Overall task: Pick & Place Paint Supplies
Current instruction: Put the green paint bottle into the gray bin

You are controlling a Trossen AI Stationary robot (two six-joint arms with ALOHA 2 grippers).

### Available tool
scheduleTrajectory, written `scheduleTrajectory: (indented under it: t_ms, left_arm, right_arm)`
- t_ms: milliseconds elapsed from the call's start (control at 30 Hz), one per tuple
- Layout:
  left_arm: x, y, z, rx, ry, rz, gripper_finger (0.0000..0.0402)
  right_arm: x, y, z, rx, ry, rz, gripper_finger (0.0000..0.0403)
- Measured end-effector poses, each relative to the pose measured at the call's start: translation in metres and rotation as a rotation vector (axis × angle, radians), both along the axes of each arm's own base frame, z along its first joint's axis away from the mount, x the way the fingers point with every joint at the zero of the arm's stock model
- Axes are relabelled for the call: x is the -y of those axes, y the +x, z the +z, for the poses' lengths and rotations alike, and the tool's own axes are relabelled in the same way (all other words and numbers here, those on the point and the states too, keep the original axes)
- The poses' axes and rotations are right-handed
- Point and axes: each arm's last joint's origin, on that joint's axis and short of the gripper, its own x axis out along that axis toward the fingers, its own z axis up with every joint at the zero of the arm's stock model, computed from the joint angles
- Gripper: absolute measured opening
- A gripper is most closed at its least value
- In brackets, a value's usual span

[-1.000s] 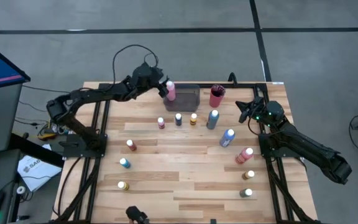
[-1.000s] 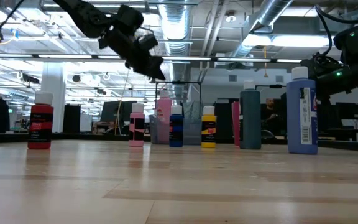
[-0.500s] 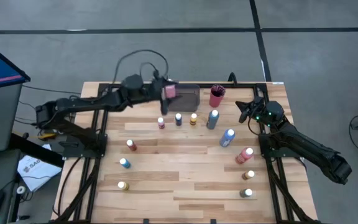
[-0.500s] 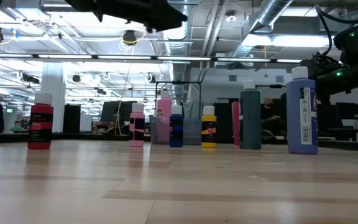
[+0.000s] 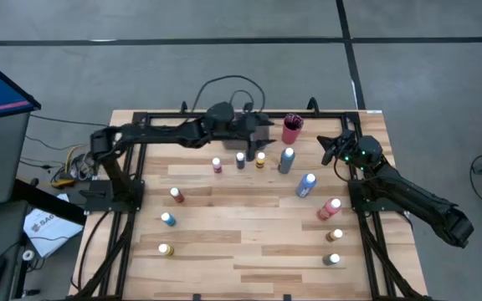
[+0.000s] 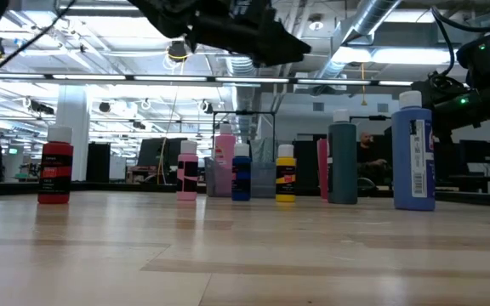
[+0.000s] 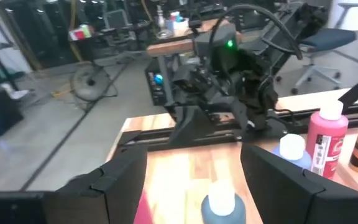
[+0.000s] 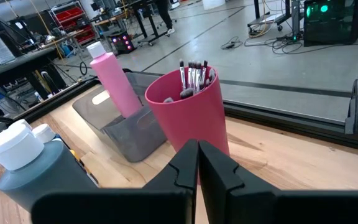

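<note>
With our left gripper (image 5: 258, 127) spread empty above the grey tray (image 8: 114, 127) that holds the pink bottle (image 8: 115, 79), we should descend squarely over the nearest teal bottle (image 5: 286, 159), right gripper (image 5: 331, 147) clenched beyond.

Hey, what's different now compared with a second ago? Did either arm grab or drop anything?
The left pincer, open and empty throughout, swung rightward from the left end of the grey rectangular tray across it, toward the red cylindrical cup. Nothing was grabbed or released. The tall pink bottle stayed standing in the tray, the other bottles kept their places, and the right pincer stayed shut near the cup.
</note>
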Motion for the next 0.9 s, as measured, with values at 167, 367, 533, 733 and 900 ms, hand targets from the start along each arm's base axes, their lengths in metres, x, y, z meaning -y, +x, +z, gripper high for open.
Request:
scheduleTrajectory:
  t_ms: [167, 367, 533, 733, 900]
  left_arm:
    - [-0.002, 0.02, -0.022, -0.066, -0.053, -0.042, 0.0254]
    - [-0.001, 0.029, -0.042, -0.104, -0.115, -0.081, 0.0254]
    - [0.001, 0.034, -0.055, -0.129, -0.124, -0.095, 0.0254]
    - [-0.001, 0.044, -0.063, -0.134, -0.141, -0.132, 0.0254]
    - [-0.001, 0.055, -0.062, -0.139, -0.139, -0.125, 0.0254]
  right_arm:
    - [0.0, 0.0, 0.0, 0.0, 0.0, 0.0, 0.0009]
    - [0.0, 0.0, 0.0, 0.0, 0.0, 0.0, 0.0009]
    - [0.0, 0.0, 0.0, 0.0, 0.0, 0.0, 0.0009]
    - [0.0, 0.0, 0.0, 0.0, 0.0, 0.0, 0.0009]
    - [0.0, 0.0, 0.0, 0.0, 0.0, 0.0, 0.0008]
